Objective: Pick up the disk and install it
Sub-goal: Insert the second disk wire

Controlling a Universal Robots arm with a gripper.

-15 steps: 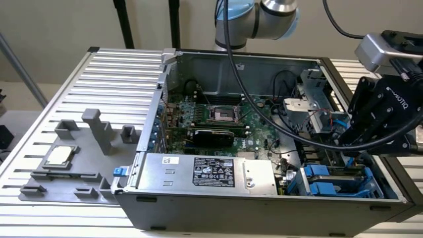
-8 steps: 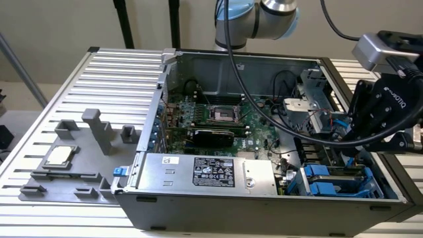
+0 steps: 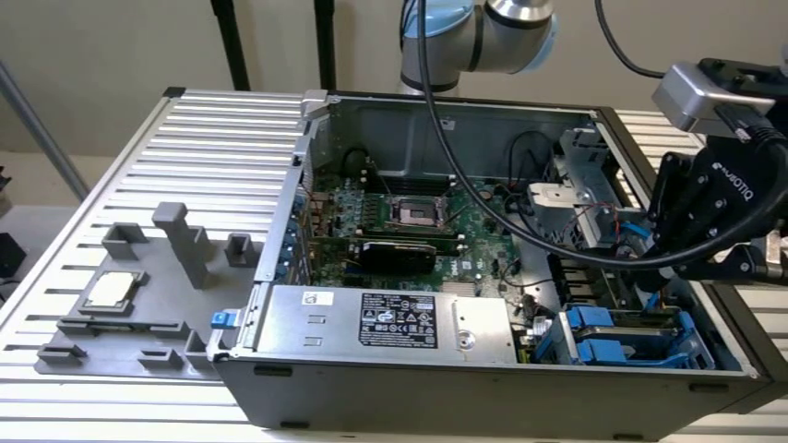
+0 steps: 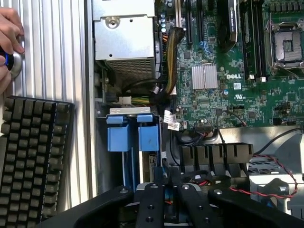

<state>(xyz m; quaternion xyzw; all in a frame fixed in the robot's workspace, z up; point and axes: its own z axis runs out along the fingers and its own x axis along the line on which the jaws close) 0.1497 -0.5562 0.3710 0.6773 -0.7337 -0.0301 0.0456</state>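
Two blue plastic carrier tabs [image 4: 134,135] visible in drive bay of open grey metal computer case [image 3: 407,392]. We judge disk [image 3: 615,334], silver-grey with blue carrier, already seated there; install near complete. Black gripper [image 4: 168,209] hovers above bay, fingers close together, holding nothing. We note hand [image 4: 9,42] beside black keyboard [image 4: 33,161] on ribbed metal surface [image 3: 185,138].
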